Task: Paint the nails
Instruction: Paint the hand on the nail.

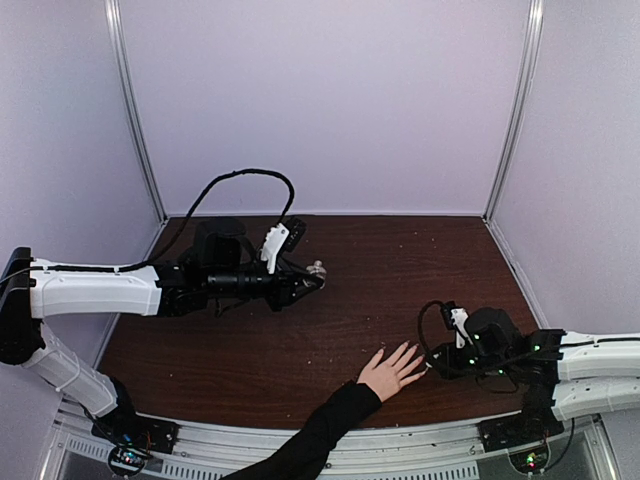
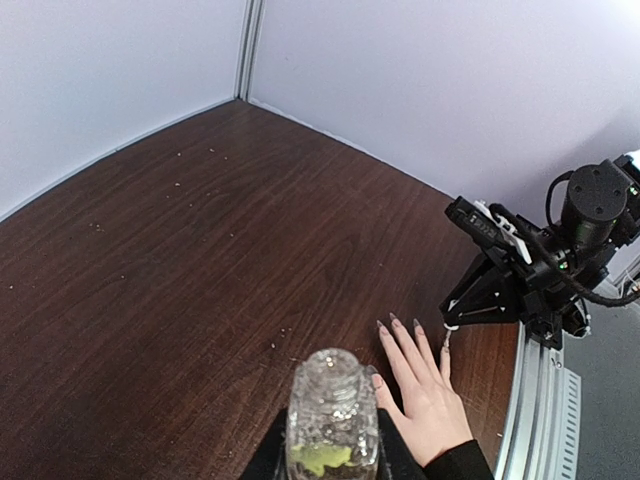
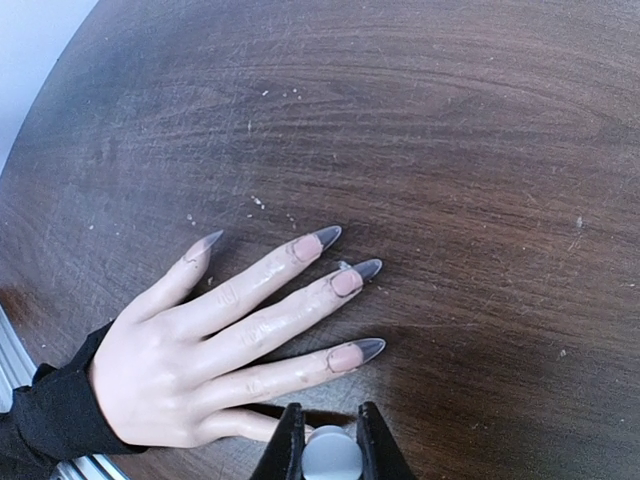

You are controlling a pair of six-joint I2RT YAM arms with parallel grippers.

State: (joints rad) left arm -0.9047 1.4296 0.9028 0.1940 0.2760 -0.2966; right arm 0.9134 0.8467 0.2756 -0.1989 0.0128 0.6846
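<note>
Left tool [image 1: 313, 274]: clamped on clear bottle [image 2: 333, 415].
Right tool [image 3: 329, 430]: clamped on pale round cap [image 3: 331, 458] beside hand [image 3: 170, 370].
Nails [image 3: 350, 281]: long, pointed; hand flat at surface's [image 3: 450, 150] near edge.

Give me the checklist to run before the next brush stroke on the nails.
1. Hand flat on the table, fingers spread: ok.
2. Right gripper shut on the pale round cap: ok.
3. Left gripper shut on the clear bottle, apart from the hand: ok.
4. Four nails in view, dark at the points: ok.
5. Fifth nail, on the finger running under the right jaws: hidden, cannot tell.
6. Thin pale tip below the right jaws touching a nail: too small, cannot tell.
</note>
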